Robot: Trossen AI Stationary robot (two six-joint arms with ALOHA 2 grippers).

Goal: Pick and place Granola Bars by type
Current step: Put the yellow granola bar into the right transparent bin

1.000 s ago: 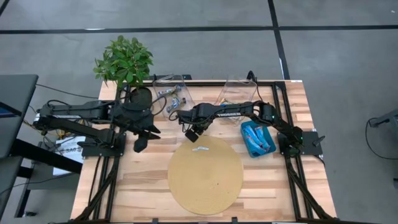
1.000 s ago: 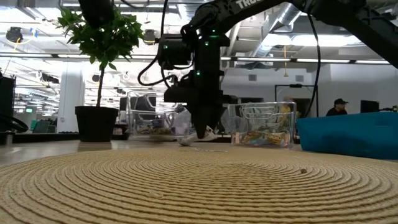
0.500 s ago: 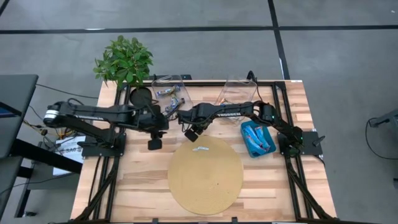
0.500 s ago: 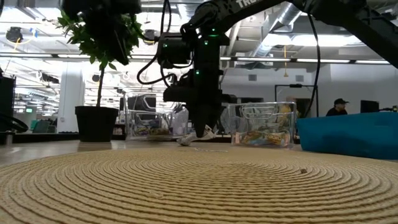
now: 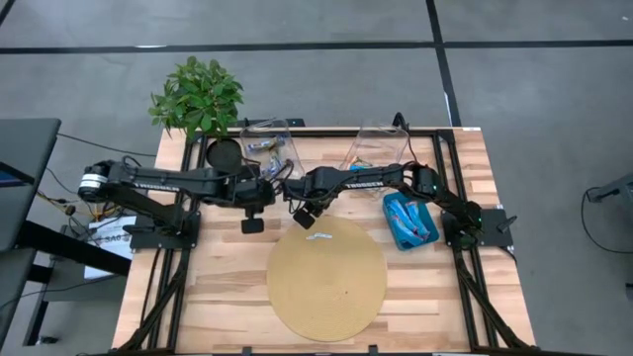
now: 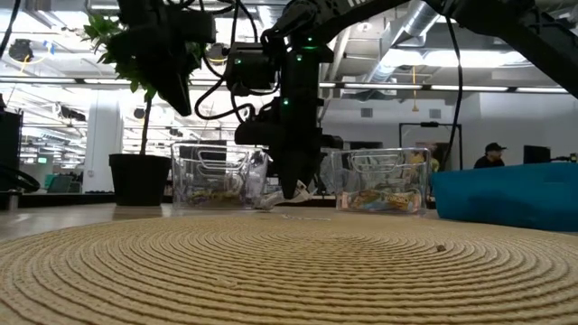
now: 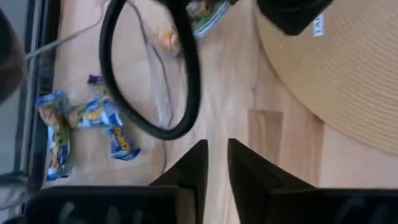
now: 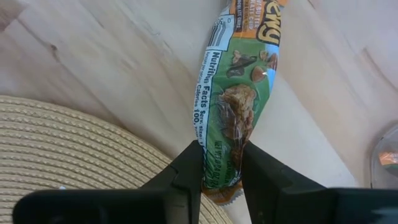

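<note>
Wood surface [image 5: 213,297], woven mat [image 5: 326,282] centre. Left hand [image 5: 252,225] swung in beside the right, fingers nearly together, empty. Right hand [image 8: 217,171] clamped on green granola bar [image 8: 239,99] just off the mat; binning comes next.

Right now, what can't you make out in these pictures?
- Bars in the left clear bin: low view, blurred behind the bin wall, types unreadable.
- Held granola bar: right wrist view, brand name cut off by the edge.
- Small wrapper on the round mat: high view, too small to identify.
</note>
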